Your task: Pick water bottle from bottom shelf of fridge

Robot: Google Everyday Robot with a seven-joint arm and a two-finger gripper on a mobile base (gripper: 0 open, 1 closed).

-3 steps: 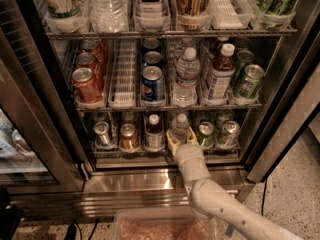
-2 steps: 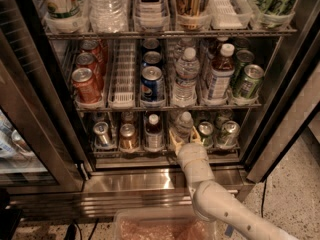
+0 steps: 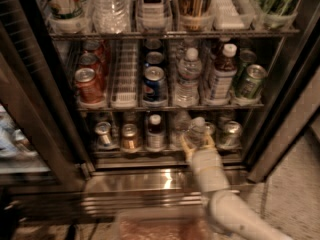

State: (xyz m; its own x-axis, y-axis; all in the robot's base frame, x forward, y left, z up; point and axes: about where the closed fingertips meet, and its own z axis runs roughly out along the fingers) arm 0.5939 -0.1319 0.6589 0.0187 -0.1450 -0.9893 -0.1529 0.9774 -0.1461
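Along the left of the frame, the dark frame of the fridge (image 3: pixel 55 109) is being shown running down at a slant. Low in the middle of the frame, a row of drinks is being carried on the bottom shelf (image 3: pixel 150 153). From the left, these are a small silver can (image 3: pixel 103 134), a copper-toned can (image 3: pixel 130 137) and a dark bottle (image 3: pixel 155 131) with a white cap. Right of centre, at the front edge of that shelf, the water bottle (image 3: pixel 196 130) is being held with its white cap uppermost. It is being clamped by the tool (image 3: pixel 198 145), whose yellowish fingers (image 3: pixel 186 147) are being pressed against both sides of its lower part. Just to the right, a grey can (image 3: pixel 230 133) is being carried on the same shelf. The pale arm (image 3: pixel 235 214) is being reached up to the tool from the lower right of the frame.
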